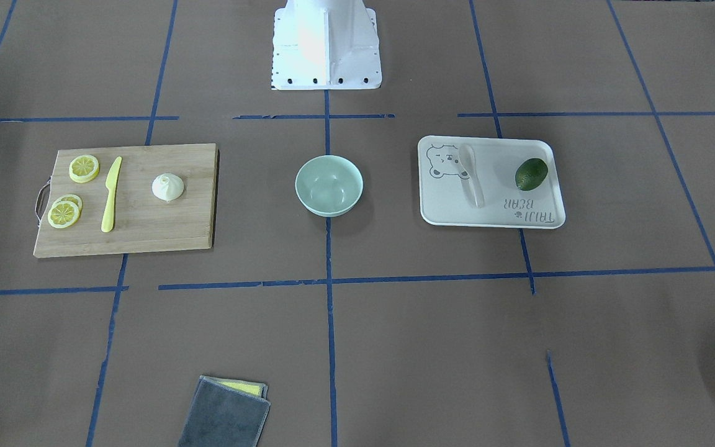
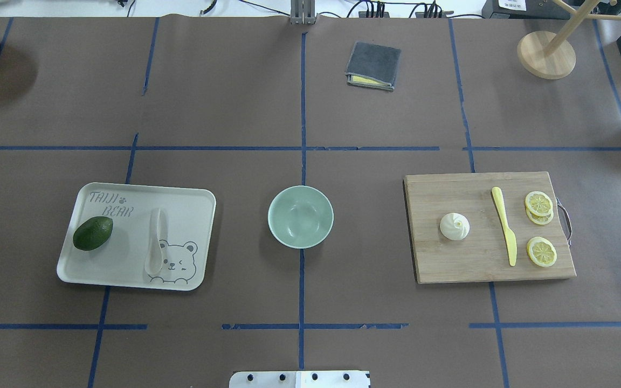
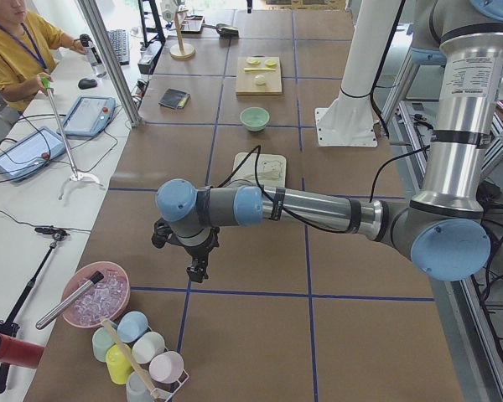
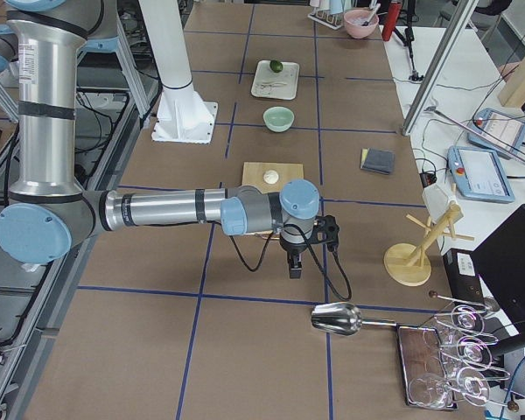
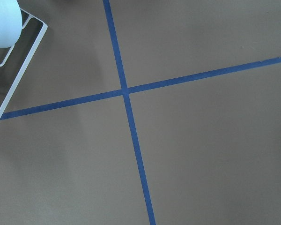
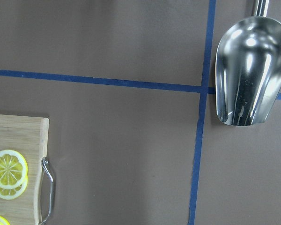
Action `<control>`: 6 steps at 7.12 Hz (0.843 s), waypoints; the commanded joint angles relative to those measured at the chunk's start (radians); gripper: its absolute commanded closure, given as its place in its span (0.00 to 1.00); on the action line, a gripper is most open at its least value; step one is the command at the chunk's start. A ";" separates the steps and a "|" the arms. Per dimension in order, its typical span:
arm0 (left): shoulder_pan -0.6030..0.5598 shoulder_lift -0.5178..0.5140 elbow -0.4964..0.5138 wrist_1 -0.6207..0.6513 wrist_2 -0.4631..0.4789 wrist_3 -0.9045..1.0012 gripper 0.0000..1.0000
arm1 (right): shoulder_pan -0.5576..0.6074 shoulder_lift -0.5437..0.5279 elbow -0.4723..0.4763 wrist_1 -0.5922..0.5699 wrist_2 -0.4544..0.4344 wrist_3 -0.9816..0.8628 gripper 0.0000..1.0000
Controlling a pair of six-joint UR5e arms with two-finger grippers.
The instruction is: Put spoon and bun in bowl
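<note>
The pale mint-green bowl (image 1: 329, 185) (image 2: 300, 216) stands empty at the table's middle. The white spoon (image 1: 470, 174) (image 2: 155, 242) lies on the white bear tray (image 2: 181, 196), beside a dark green avocado (image 2: 92, 233). The white pleated bun (image 1: 168, 187) (image 2: 454, 226) sits on the wooden cutting board (image 2: 450, 264). My left gripper (image 3: 197, 270) shows only in the exterior left view, hanging over bare table far from the tray. My right gripper (image 4: 295, 265) shows only in the exterior right view, beyond the board's end. I cannot tell whether either is open or shut.
A yellow knife (image 2: 504, 225) and lemon slices (image 2: 540, 251) lie on the board. A folded grey cloth (image 2: 373, 66) lies at the far side. A metal scoop (image 6: 248, 70), a wooden stand (image 2: 546, 54), a pink bowl (image 3: 94, 295) and a rack of cups (image 3: 138, 356) sit at the table's ends.
</note>
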 commanded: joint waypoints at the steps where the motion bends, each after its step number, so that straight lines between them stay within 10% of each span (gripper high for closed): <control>1: 0.002 0.000 0.003 -0.058 -0.002 0.003 0.00 | 0.001 0.000 -0.002 -0.001 -0.002 -0.023 0.00; 6: 0.109 0.000 -0.077 -0.159 0.037 -0.169 0.00 | -0.004 0.005 -0.019 0.014 0.023 -0.019 0.00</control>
